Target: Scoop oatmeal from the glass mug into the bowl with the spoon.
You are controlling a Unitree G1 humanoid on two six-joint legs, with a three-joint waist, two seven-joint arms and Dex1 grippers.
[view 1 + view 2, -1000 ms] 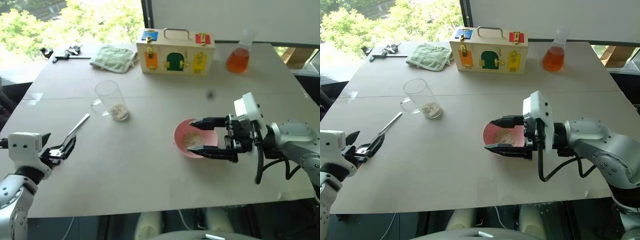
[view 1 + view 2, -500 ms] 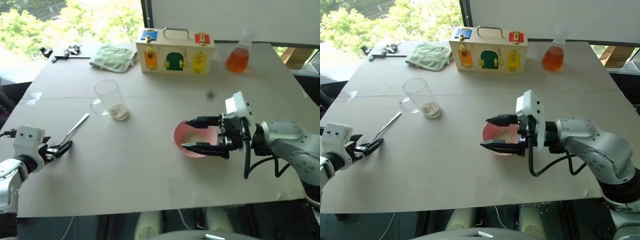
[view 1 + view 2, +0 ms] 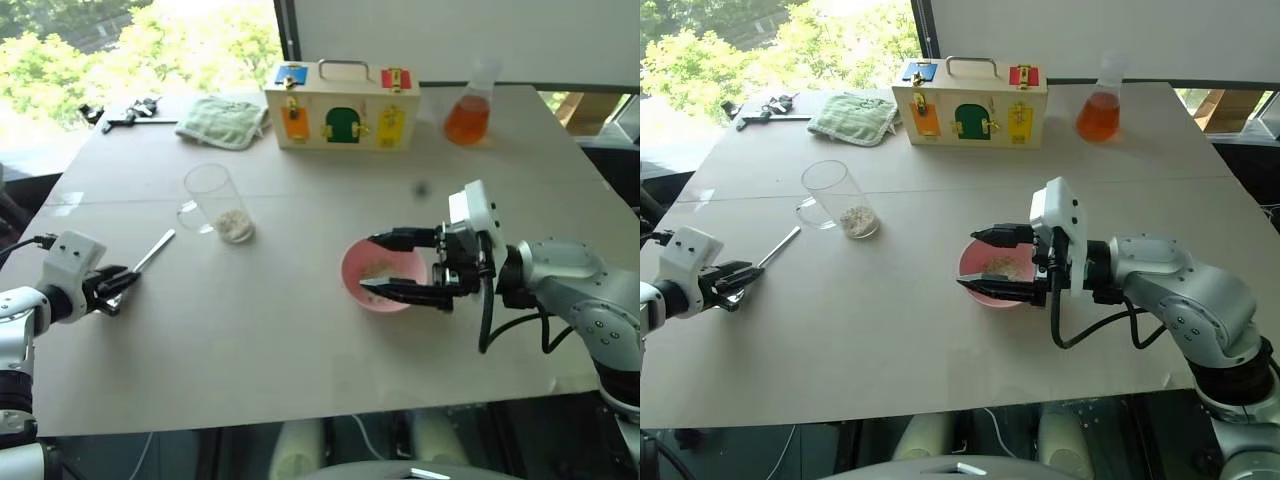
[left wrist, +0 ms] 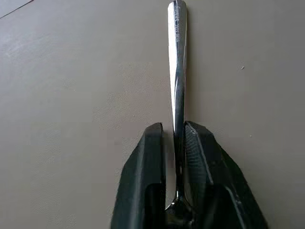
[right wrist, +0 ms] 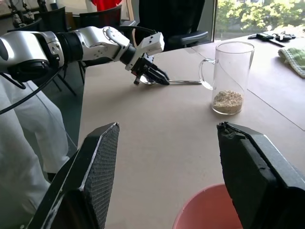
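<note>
Head view: left gripper (image 3: 118, 285) closing on spoon (image 3: 150, 255) near the desk's left edge; mug (image 3: 215, 200) with oatmeal (image 3: 235, 224) beyond it.
Head view: right gripper (image 3: 985, 262), fingers apart, over bowl (image 3: 992, 275) mid-desk.
Left wrist: fingers (image 4: 145, 181) astride the spoon's neck, handle lying along the desk.
Right wrist: fingers (image 5: 90, 176) wide apart above bowl rim (image 5: 209, 210).

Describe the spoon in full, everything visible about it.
The spoon is slim, shiny silver metal with a long thin handle that has small lettering near its tip. It lies flat on the pale table, near the glass mug but apart from it. The left gripper is closing on its bowl end, one black finger on each side.
</note>
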